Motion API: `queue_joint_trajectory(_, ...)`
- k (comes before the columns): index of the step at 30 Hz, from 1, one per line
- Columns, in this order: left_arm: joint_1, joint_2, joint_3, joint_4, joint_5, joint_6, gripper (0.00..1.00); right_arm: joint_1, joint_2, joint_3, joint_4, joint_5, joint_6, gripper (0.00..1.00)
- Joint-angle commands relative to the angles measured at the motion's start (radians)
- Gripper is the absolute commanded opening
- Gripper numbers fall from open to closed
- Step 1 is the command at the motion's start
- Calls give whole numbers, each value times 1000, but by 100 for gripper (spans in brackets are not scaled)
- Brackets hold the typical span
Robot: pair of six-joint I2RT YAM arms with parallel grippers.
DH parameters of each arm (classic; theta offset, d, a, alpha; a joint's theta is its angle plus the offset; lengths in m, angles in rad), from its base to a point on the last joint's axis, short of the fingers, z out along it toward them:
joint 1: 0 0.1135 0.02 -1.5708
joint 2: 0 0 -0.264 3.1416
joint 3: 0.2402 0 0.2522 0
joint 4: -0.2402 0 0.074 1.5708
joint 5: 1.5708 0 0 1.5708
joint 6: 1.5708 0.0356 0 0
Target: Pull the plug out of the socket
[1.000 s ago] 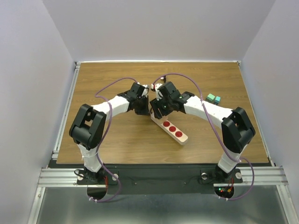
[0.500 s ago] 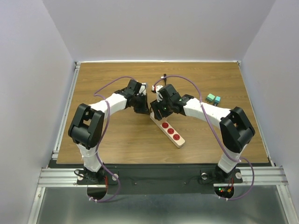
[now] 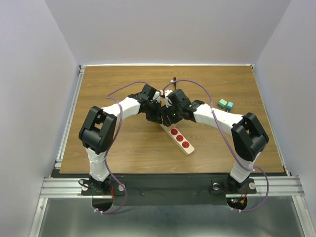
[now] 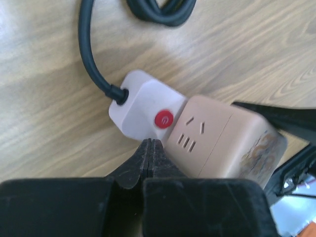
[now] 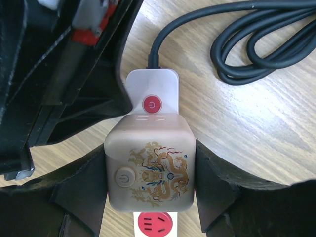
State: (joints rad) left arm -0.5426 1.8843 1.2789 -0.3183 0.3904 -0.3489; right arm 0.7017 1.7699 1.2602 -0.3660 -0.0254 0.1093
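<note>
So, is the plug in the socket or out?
In, it seems: the plug sits flush on the socket, no prongs showing, right gripper clamped on its sides.

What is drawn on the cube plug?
A golden dragon motif on the plug, best seen in the right wrist view.

Socket [image 3: 189, 149]: one counted, long and beige.
Red outlets [image 3: 179, 138]: three seen uncovered in the top view.
Plug [image 5: 150, 170]: one counted, a beige cube.
Black cord [image 5: 247, 49]: one counted.
Red button [image 5: 151, 104]: one counted.
Teal blocks [image 3: 226, 104]: two counted.
Arms [image 3: 123, 106]: two counted.
</note>
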Motion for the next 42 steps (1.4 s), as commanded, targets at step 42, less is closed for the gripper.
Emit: queue_joint_trajectory(42, -77, 130, -137, 131, -70, -36, 0, -7, -46, 64, 85, -4, 33, 1)
